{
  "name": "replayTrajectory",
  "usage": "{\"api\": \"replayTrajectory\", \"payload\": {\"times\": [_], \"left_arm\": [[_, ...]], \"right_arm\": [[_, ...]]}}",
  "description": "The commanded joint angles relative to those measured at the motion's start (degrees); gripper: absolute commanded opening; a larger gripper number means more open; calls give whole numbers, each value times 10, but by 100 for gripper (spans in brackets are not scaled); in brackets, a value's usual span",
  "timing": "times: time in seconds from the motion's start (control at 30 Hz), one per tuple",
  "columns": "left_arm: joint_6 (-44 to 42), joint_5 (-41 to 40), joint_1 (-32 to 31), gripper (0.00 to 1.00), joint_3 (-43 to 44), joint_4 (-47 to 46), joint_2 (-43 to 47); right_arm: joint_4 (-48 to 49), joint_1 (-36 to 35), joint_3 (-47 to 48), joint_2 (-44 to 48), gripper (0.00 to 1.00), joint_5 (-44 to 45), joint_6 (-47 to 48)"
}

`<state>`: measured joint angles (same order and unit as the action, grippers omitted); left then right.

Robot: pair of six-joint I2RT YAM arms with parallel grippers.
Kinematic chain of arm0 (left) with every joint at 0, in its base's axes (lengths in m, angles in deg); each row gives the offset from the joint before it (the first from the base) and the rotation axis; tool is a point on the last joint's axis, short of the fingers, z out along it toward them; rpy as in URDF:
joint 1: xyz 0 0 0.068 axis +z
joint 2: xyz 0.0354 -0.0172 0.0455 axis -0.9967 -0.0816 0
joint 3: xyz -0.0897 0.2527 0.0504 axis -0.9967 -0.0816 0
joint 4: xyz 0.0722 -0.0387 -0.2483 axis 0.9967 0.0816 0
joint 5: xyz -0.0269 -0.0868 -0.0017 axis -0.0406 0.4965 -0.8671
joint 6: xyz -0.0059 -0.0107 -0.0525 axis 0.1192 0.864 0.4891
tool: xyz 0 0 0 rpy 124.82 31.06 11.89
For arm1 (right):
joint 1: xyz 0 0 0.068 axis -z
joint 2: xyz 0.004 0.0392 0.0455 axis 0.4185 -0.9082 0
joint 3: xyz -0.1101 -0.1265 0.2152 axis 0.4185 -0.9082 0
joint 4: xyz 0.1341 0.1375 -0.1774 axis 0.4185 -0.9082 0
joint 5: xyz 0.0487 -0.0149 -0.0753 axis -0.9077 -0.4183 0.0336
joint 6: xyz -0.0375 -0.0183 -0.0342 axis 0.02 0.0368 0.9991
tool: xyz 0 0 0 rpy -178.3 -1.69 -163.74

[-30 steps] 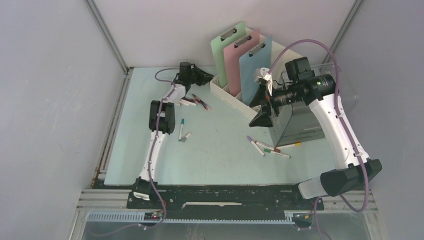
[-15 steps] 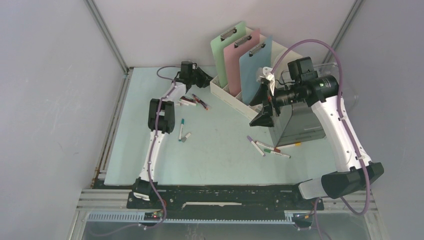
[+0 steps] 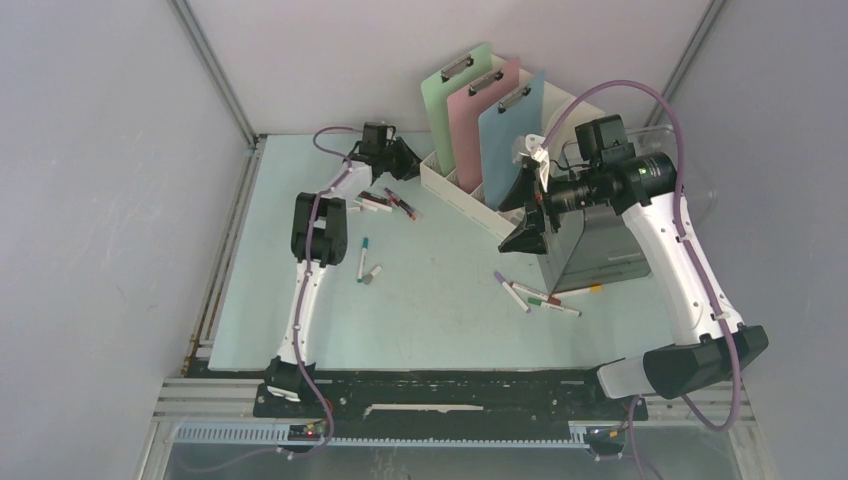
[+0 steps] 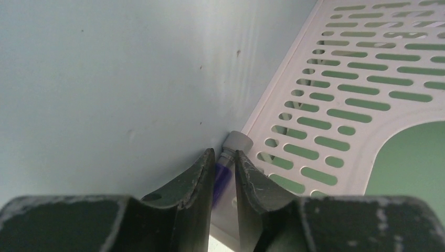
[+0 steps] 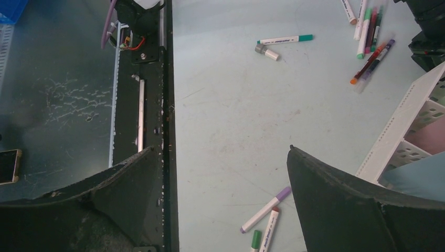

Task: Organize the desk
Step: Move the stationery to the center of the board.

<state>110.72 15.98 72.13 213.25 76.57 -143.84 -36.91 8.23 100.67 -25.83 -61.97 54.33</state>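
A purple marker (image 4: 235,143) is gripped by the left hand (image 4: 224,157) beside the white rack (image 4: 336,105); the right hand (image 5: 221,152) is held open above the worktop (image 5: 231,94).

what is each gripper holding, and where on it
Left gripper pinches a purple marker on its barrel just behind the grey end; right gripper holds nothing.

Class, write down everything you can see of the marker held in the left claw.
The marker has a purple barrel and a pale grey capped end, seemingly plastic. Only a short stretch shows, pinched by the dark fingers of the left claw. It sits close to the desk, its capped end at the foot of the white slotted rack.
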Motion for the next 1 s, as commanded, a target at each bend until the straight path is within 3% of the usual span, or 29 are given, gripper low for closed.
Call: {"api": "replayTrajectory", "payload": {"times": [0.0,0.23,0.4,0.53,0.77,0.97], "left_arm": [[-76,-37,-16,31,-20,80,48],[-142,-79,-22,31,15,148,50],[-141,-42,-24,38,33,149,36],[-146,-41,-26,31,34,158,37],[-178,-52,-26,28,23,201,51],[-201,-68,-25,28,-38,206,89]], "right_arm": [[15,2,-4,16,100,-9,-7],[16,1,-4,15,100,-10,-8],[16,0,-4,16,100,-9,-8],[16,1,-4,16,100,-10,-8],[17,1,-4,17,100,-11,-8],[17,1,-4,18,100,-12,-8]]}}
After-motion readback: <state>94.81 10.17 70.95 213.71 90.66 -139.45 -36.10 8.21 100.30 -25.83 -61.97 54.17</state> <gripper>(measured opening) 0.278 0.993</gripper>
